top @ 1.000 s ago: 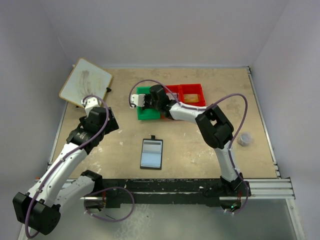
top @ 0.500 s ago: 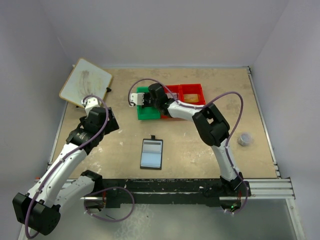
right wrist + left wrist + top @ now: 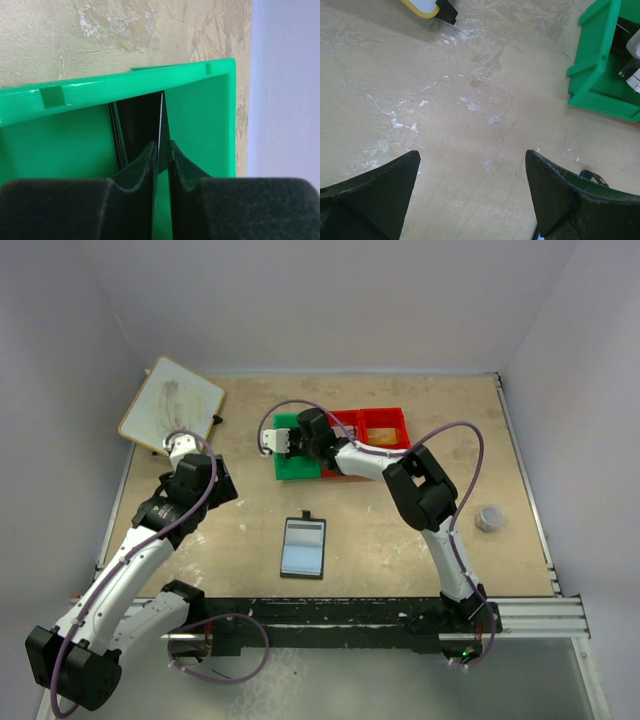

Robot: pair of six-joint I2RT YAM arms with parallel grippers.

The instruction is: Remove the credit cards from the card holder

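Right arm (image 3: 372,462) reaches over the green bin (image 3: 297,472), its jaws pointing down into it with one thin dark card (image 3: 161,112) standing edge-on between them. The jaws sit nearly together on either side of that card, but I cannot tell whether they pinch it or merely flank it. Just beside it, against the bin's inner wall, the dark card holder stands on edge. A small clipboard (image 3: 303,547) lies on the desk (image 3: 400,540), pale side up, well apart from the bin on the side toward the arm bases. Whether any card sits in the card holder's pockets is too small to tell. Left arm (image 3: 150,530) hangs left of the bin, jaws wide apart over the desk, holding nothing. Judgement: no cards are seen taken out yet, the right arm is still working at the holder, and the holder needs checking.
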